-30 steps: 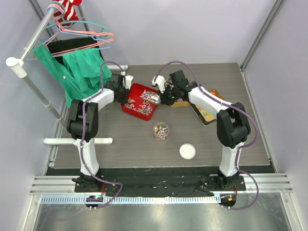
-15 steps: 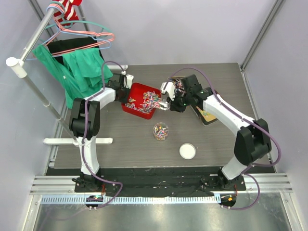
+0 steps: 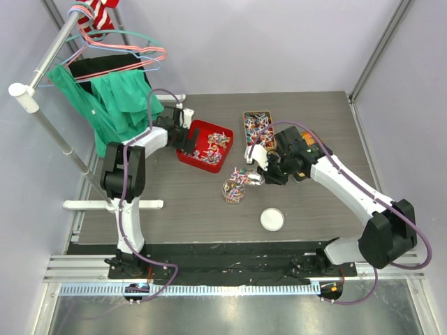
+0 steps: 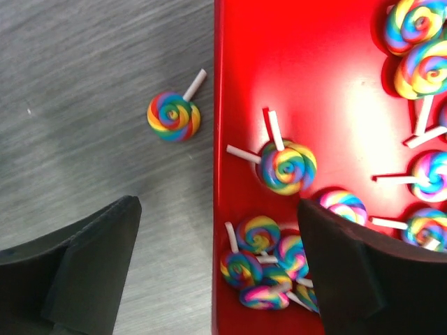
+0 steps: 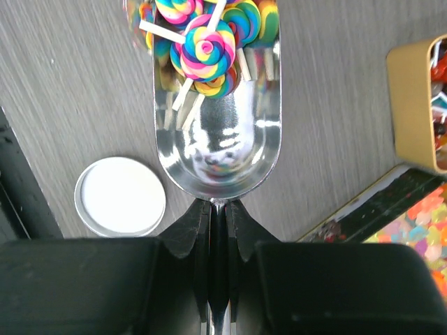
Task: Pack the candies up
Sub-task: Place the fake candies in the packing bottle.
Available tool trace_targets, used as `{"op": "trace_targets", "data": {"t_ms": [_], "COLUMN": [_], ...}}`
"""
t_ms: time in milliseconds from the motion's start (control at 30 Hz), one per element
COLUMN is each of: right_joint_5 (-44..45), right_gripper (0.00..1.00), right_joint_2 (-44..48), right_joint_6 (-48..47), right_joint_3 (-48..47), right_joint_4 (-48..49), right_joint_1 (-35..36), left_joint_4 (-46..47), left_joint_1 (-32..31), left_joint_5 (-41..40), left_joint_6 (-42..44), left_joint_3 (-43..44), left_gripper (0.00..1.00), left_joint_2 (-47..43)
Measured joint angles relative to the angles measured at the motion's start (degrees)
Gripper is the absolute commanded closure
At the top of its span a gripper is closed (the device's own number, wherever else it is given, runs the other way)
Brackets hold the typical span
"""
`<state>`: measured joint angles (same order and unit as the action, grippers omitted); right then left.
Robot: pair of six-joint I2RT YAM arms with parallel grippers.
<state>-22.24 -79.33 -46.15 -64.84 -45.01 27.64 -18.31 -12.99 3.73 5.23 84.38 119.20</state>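
Pinches the thin handle of a shiny rounded metal scoop (image 5: 218, 139) in the right gripper (image 5: 218, 223), jaws closed tight on it, and hangs the loaded bowl over the mouth of a small clear glass jar (image 3: 232, 194) in mid-table. Carries a heap of the candies (image 5: 206, 45), small rainbow-swirl lollipops on short white sticks, at the scoop's front lip; more already in the jar, most in the shallow red plastic tray (image 4: 293, 63) at back left, one stray (image 4: 174, 116) on the grey wood-grain table (image 4: 84, 84) just beside the tray's rim. Spreads the left gripper (image 4: 220, 276) wide and empty across that rim, one finger over the table, the other over the tray. Probably light, hard and slick, apt to roll on the discs and tangle by the sticks, so better scooped than pinched; for the stray, best taken across the flat disc. Calls for a slow tilt, lest pieces skip past the narrow mouth. Leaves a round white lid (image 3: 272, 219) near the jar, apart from it, and a gold rectangular tin (image 5: 412, 105) of other sweets further back.
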Motion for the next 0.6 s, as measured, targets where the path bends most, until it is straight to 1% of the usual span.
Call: {"op": "trace_targets", "data": {"t_ms": [133,233,433,600], "right_joint_5": [2.4,5.4,13.0,18.8], "right_gripper": [0.99,0.99,0.99,0.99], "right_joint_2": [1.9,2.3,2.3,0.9], "right_joint_6": [-0.9,-1.5,-1.8,-1.8], "right_joint_3": [1.1,1.1,1.1,1.0], "right_joint_4": [-2.8,-3.8,-5.3,-5.8], "right_joint_1": [0.4,1.6,7.6,11.3], "left_joint_4": [-1.4,-2.8,-3.5,-4.2], "left_joint_1": [0.0,0.0,0.1,0.7], "left_joint_5": [0.6,1.3,2.8,3.9], "left_joint_6": [0.0,0.2,0.7,1.2], "left_joint_3": [0.0,-0.5,-3.0,-5.5], "left_gripper": [0.0,0.0,0.0,0.0], "left_joint_2": [-1.5,-4.8,-14.0,-18.4]}}
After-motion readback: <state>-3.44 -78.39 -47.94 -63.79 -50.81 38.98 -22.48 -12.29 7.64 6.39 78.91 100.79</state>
